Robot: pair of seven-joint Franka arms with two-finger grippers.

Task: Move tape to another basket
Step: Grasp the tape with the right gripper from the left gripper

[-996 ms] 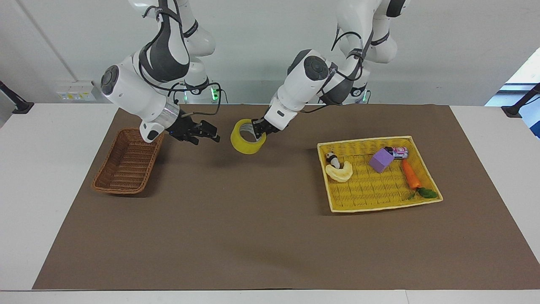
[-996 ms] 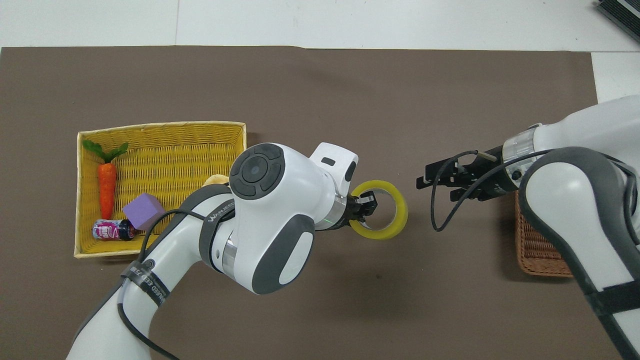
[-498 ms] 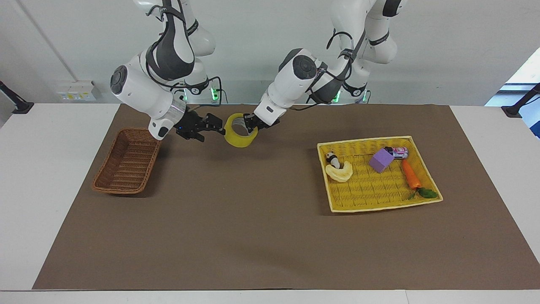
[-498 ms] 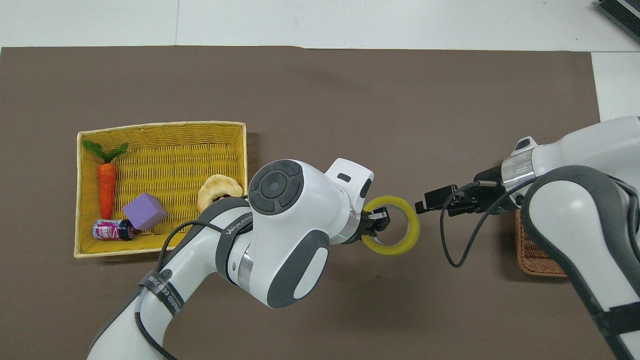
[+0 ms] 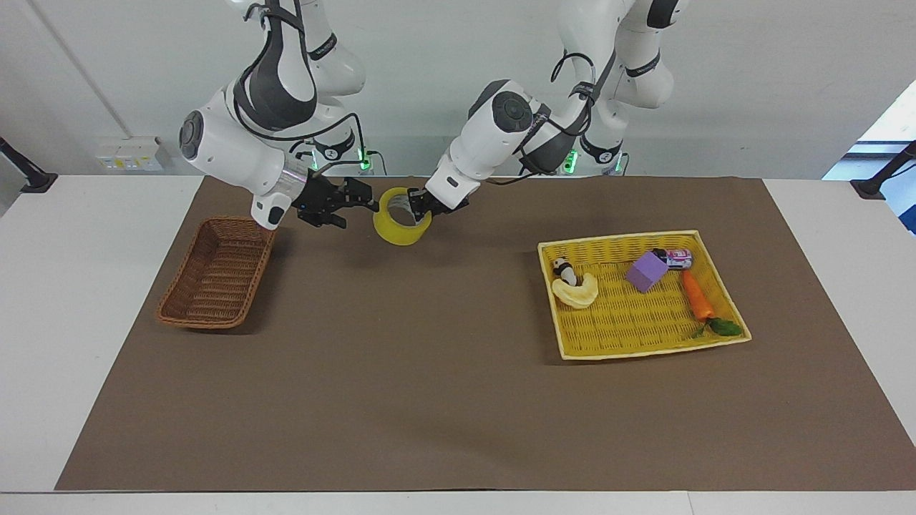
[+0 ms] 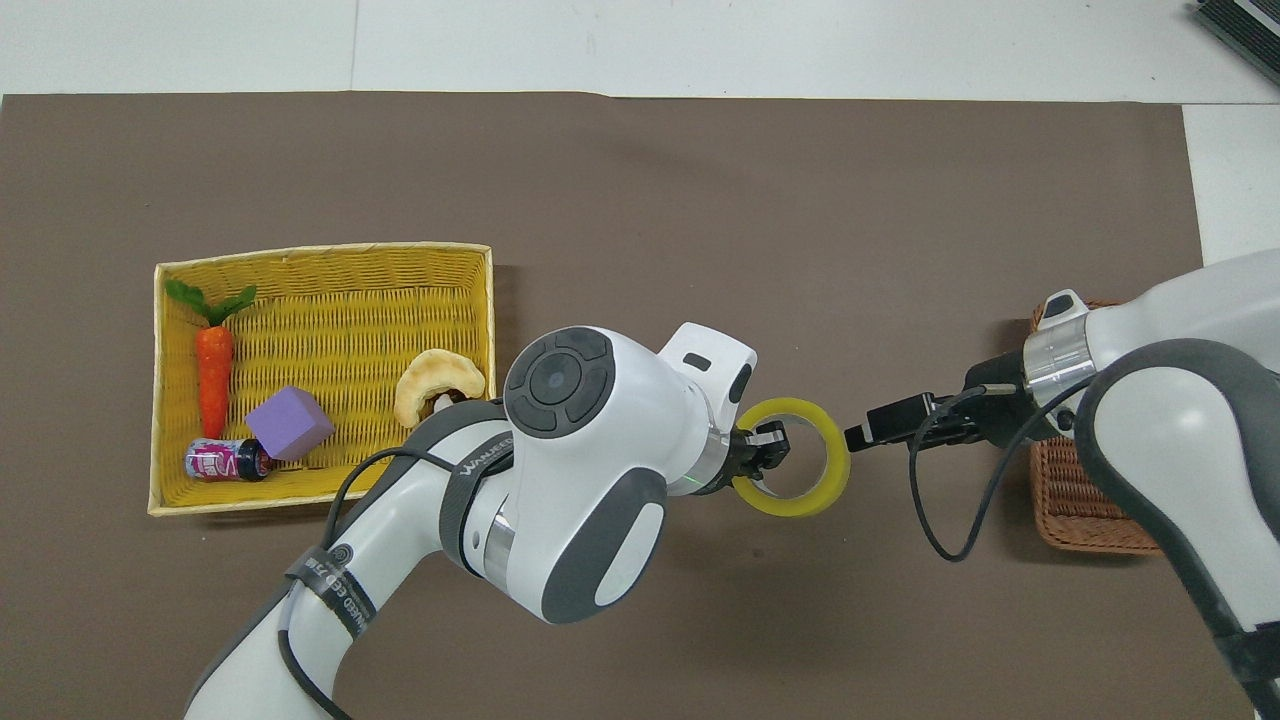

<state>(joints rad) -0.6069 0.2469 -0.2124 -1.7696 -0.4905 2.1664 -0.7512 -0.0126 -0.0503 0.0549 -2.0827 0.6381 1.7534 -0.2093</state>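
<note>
We find the tape [image 5: 401, 226] held clear of the mat between the two baskets, the left gripper [image 5: 418, 205] pinching its wall at the roll's 3 o'clock in the facing view. The right gripper [image 5: 363, 203], fingers spread, waits just beside its 9 o'clock, the brown basket [image 5: 215, 275] below. We judge the roll light, stiff, smooth-sided; its free wall offers hold. The left arm's band [image 6: 478, 463] reads "WANJEED", as far as legible.
</note>
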